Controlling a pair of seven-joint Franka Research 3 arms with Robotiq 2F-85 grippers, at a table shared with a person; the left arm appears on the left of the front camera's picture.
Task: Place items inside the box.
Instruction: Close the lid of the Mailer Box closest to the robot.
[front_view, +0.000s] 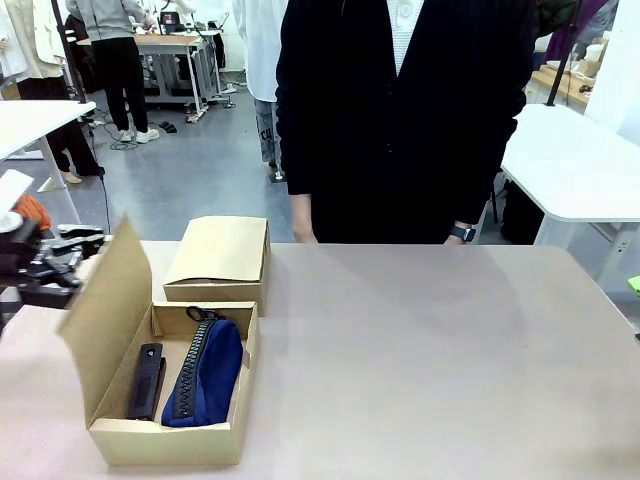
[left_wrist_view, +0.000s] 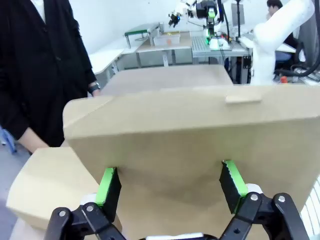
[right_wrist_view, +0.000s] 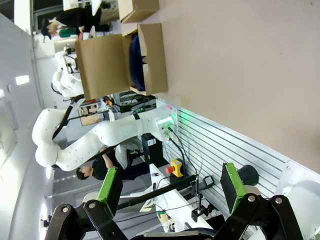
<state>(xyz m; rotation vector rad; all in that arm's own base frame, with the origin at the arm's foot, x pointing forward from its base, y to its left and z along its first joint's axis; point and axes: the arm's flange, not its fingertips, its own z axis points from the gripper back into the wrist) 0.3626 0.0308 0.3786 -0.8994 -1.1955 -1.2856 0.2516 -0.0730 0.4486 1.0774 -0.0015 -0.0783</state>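
Packing looks done, closing stage now: open cardboard box (front_view: 170, 440) already holding navy blue zip pouch (front_view: 207, 375) and a black stapler (front_view: 147, 381) side by side, pouch nearer the table's middle, stapler on the lid side. Other items cannot be made out inside. Lid flap (front_view: 108, 300) standing up, tilted outward, hinged on the box's left wall. Left gripper (left_wrist_view: 170, 187) directly behind that flap, jaws spread wide, green pads (left_wrist_view: 107, 187) just short of or touching the flap's outer face, nothing clamped between them; contact cannot be told for sure. Box contents lying beyond the flap from the gripper, hidden in the left wrist view. Second, closed cardboard box (front_view: 220, 262) just past the open one, off to the gripper's side. Right gripper (right_wrist_view: 170, 187) wide open, empty, well away from the box, which sits far ahead of it across bare table (front_view: 430, 360). Person (front_view: 400, 110) standing at the far edge, hands low. Probable next move: push the flap forward and down over the box with the left gripper, steady pressure near the flap's middle so the box does not slide; tuck tab may need alignment with the front wall.
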